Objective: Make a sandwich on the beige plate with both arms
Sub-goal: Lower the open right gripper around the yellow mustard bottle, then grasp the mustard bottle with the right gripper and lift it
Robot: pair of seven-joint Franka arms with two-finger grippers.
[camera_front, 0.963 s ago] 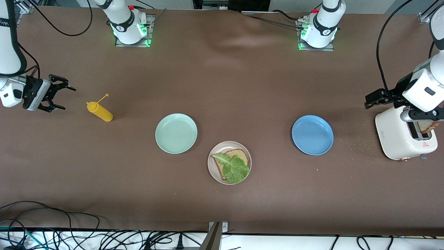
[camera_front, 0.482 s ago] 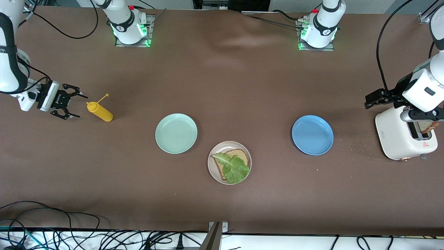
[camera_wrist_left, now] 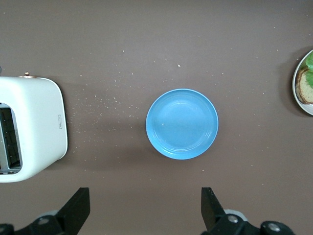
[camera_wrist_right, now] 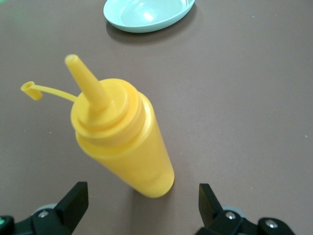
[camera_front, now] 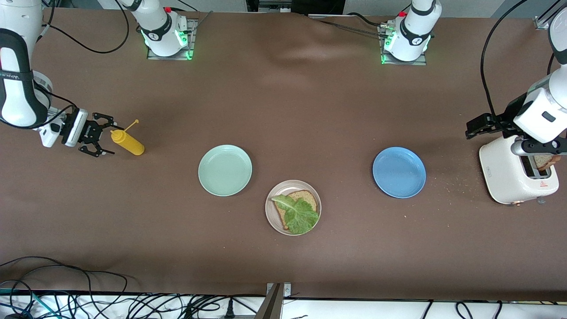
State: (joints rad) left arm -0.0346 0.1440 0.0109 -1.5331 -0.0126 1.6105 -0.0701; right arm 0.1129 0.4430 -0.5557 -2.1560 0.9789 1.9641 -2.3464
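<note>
The right end effector [camera_front: 101,134], jaws spread and grasping nothing, sits at nine o'clock of the upright yellow plastic squeeze bottle [camera_front: 127,142]; it should straddle the body below the cap and clench squarely. The left end effector [camera_wrist_left: 145,210], released, waits above the tabletop [camera_front: 283,110] near the white toaster [camera_front: 517,170]. Bread slice with green lettuce [camera_front: 297,212] lies on the round beige plate [camera_front: 271,217].

The desk [camera_front: 283,110] has a smooth brown top, slightly shiny. The yellow squeeze bottle [camera_wrist_right: 122,142] appears to be smooth, soft-sheen plastic. A glossy glaze is seen on the blue plate [camera_wrist_left: 182,123] and the mint-green plate [camera_front: 225,170]. The toaster [camera_front: 516,175] is finished in smooth white.
</note>
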